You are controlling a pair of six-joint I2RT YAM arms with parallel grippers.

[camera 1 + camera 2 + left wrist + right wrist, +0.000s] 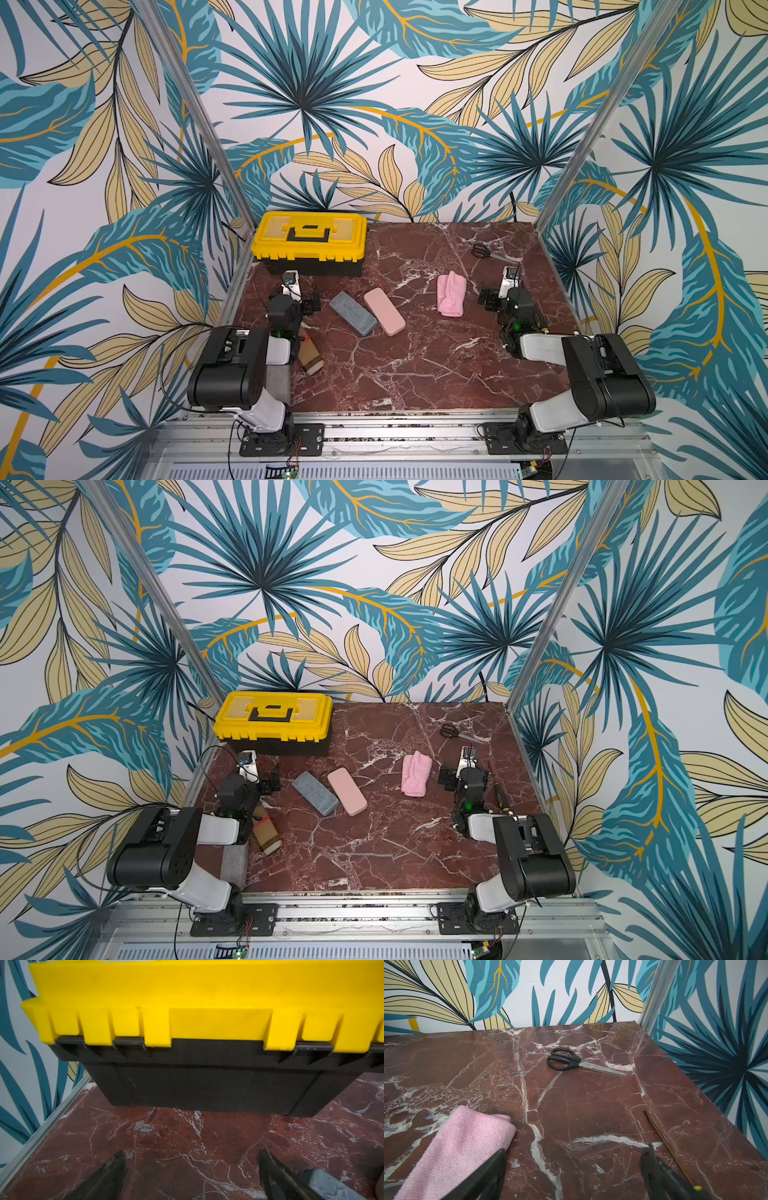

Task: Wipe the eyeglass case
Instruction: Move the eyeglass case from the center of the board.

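Two oblong eyeglass cases lie side by side mid-table in both top views: a grey-blue case (352, 313) (315, 793) and a pink case (384, 311) (347, 791). A folded pink cloth (451, 293) (415, 775) lies to their right. My left gripper (296, 297) (192, 1152) hangs open and empty just left of the grey-blue case (332, 1184), facing the toolbox. On the other side, my right gripper (508, 295) (575, 1150) is open and empty too, with the cloth (463, 1147) beside one finger.
A yellow and black toolbox (309, 241) (187, 1001) stands shut at the back left. Black scissors (482, 251) (564, 1061) lie at the back right. A tan pouch (309, 353) rests under the left arm. A thin brown stick (664, 1142) lies by the right gripper.
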